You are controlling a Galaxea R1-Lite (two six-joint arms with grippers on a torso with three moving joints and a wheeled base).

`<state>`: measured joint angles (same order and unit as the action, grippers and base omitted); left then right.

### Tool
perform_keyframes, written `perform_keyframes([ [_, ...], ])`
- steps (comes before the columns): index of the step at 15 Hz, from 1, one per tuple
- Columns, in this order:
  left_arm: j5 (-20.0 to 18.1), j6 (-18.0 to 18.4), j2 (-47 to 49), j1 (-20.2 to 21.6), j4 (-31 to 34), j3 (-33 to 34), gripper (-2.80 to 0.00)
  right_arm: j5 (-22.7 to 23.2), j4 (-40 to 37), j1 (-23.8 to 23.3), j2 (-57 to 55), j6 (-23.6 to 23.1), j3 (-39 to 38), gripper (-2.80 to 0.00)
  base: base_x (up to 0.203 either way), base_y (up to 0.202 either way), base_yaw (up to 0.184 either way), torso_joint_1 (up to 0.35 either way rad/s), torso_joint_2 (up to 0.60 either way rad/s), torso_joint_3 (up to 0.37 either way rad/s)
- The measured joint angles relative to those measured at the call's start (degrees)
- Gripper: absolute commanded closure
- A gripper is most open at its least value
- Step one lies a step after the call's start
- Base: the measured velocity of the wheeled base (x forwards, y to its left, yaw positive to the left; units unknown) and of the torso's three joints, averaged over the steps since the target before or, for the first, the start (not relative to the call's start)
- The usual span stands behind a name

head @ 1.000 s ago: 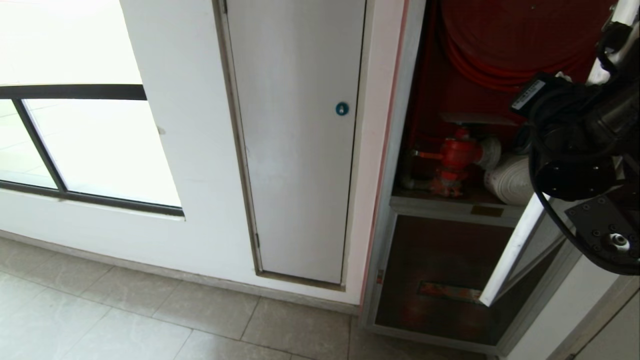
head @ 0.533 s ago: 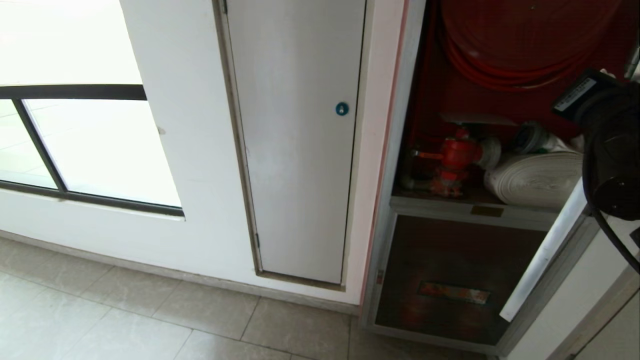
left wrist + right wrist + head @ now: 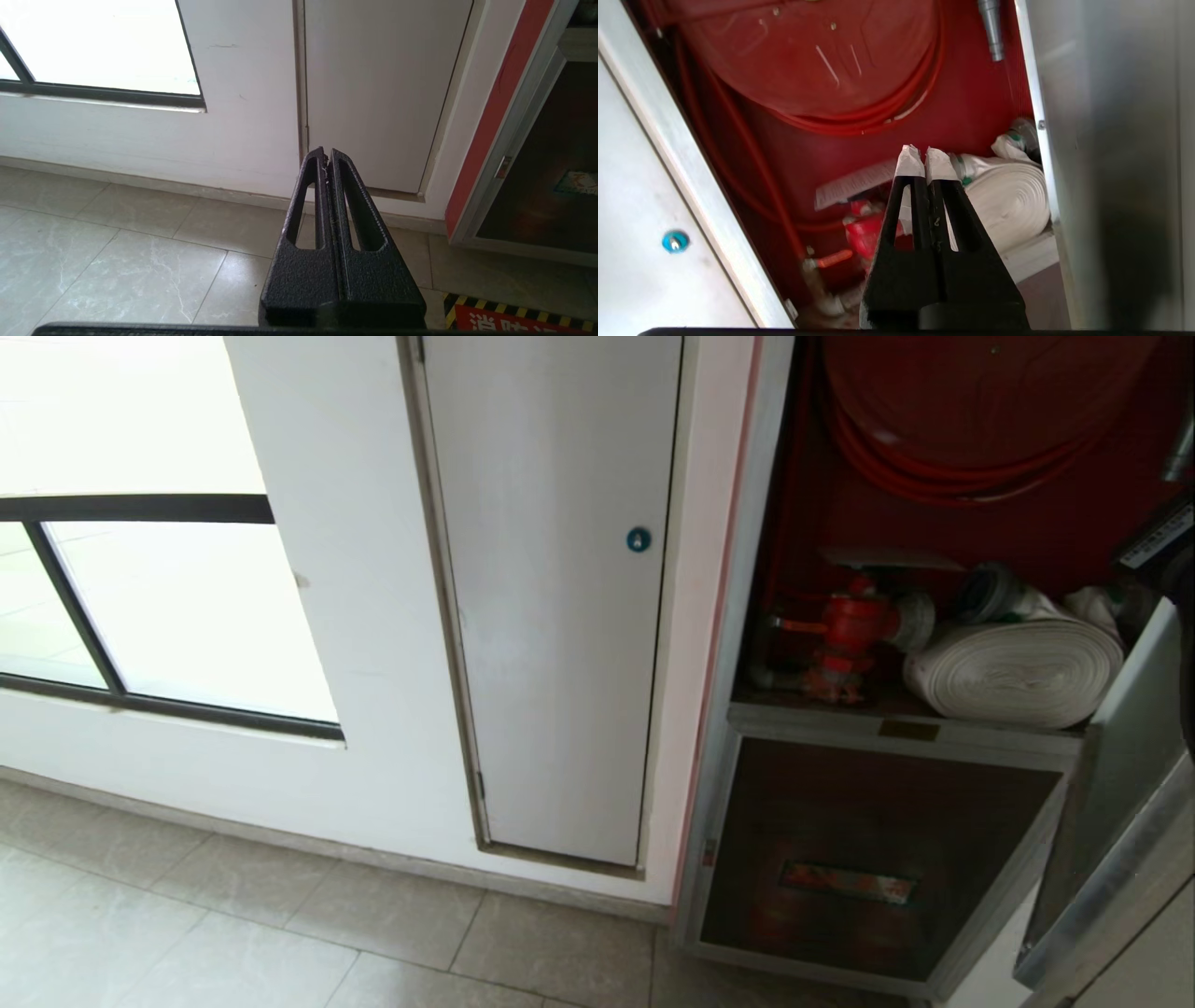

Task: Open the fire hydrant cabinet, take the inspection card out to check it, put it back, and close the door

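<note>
Your left gripper (image 3: 328, 156) is parked low over the tiled floor (image 3: 233, 943), fingers pressed together with nothing between them. It points toward the base of the plain white door (image 3: 560, 616) with the round blue lock (image 3: 639, 539), well apart from the work.

Moving right, you will find the fire hydrant cabinet (image 3: 747, 569) standing open. Its red interior shows the red hose reel (image 3: 971, 420) at the top, the red valve (image 3: 854, 625) on the shelf below, and the white rolled hose (image 3: 1018, 672) just beside the valve. Under the shelf sits the smaller dark panel (image 3: 868, 849) with its rectangular label.

The inspection card (image 3: 854, 184) appears in the right wrist view as a pale sheet seen nearly edge-on, resting above the valve inside the cabinet. Its print cannot be read from here.

Your right gripper (image 3: 924, 156) has its white-tipped fingers closed against each other and carries nothing. It is outside the cabinet mouth, aimed inward, with the card and the rolled hose deeper in the cabinet beyond its tips; it touches neither.

At the far right, the door (image 3: 1120, 784) is swung wide, its silver frame edge toward you, just beside the right gripper.
</note>
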<state>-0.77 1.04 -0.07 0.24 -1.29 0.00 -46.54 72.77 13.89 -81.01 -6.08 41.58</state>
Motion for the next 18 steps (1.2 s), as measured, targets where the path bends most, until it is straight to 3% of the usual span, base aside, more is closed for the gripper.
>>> perform_keyframes([
  [4, -0.01, 0.01, 0.0, 0.0, 0.0, 0.0, 0.0, 0.29, -2.78, -2.44, 3.31, 0.02, -1.98, 0.0, 0.0, 0.0, 0.0, 0.0, 0.0, 0.0],
  [18, 0.0, 0.01, 0.0, -0.02, 0.0, 0.0, 0.0, -0.28, -3.23, -21.7, 10.96, -0.13, -8.21, 0.0, 0.0, 0.0, 0.0, 0.0, 0.0, 0.0],
])
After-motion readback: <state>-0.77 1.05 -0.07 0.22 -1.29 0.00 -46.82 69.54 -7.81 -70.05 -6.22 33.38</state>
